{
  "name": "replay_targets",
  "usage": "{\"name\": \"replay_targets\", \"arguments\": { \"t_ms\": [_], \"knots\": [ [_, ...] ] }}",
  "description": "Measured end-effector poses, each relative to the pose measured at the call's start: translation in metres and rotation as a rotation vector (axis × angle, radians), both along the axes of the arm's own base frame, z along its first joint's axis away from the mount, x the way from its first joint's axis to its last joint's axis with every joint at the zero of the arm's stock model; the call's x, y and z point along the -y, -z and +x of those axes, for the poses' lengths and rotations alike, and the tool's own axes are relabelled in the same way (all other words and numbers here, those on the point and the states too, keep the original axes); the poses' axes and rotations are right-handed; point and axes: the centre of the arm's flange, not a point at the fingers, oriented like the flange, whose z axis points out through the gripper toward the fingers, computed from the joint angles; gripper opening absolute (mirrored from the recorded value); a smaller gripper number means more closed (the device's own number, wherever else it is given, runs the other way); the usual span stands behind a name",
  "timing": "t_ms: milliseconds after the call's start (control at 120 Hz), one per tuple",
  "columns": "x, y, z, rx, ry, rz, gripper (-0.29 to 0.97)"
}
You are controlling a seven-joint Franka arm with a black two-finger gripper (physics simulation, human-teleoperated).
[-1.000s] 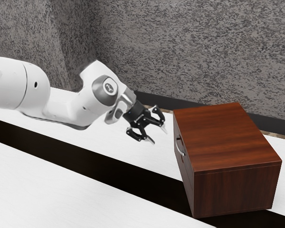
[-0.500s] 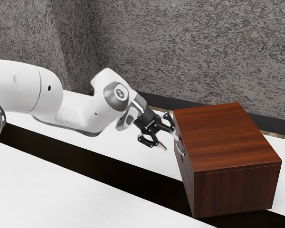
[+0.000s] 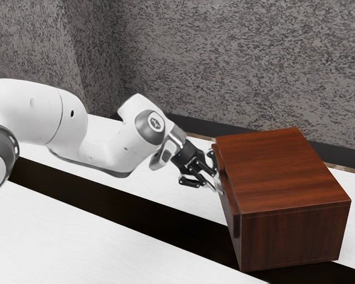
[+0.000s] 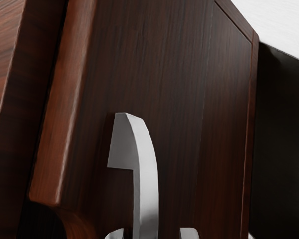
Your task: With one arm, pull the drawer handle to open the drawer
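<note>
Nearest to the exterior camera lies the white tabletop, and a dark band runs across it from the exterior view's left toward the lower right. Over this band the white arm comes in from the exterior view's left and reaches low toward the right. At its end the black tool is right at the front face of the wooden box. This box is dark reddish brown and stands on the tabletop at the exterior view's right, with its front turned toward the arm. The drawer front takes up this face, and in the exterior view it stands slightly out from the body of the box. On the drawer front sits the grey metal handle, a curved bar that stands out from the wood. In the wrist view the handle runs down between two pale fingertips, and dark wood shows between the bar and each tip, so the tool is open around the handle and is not clamping it. Behind the box and the arm rises a rough, speckled grey wall with a dark strip along its foot.
</note>
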Motion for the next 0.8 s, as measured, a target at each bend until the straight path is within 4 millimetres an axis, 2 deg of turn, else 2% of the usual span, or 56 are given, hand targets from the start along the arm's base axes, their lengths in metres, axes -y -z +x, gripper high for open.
{"name": "replay_targets", "arguments": {
  "t_ms": [150, 258, 533, 800],
  "knots": [
    [-0.005, -0.007, -0.004, 0.006, -0.004, 0.003, -0.06],
    [-0.012, -0.011, -0.013, 0.001, -0.015, 0.003, -0.09],
    [-0.032, -0.019, -0.041, -0.015, -0.037, 0.012, -0.11],
    [-0.063, -0.023, -0.053, -0.024, -0.084, 0.014, -0.11]
  ]
}}
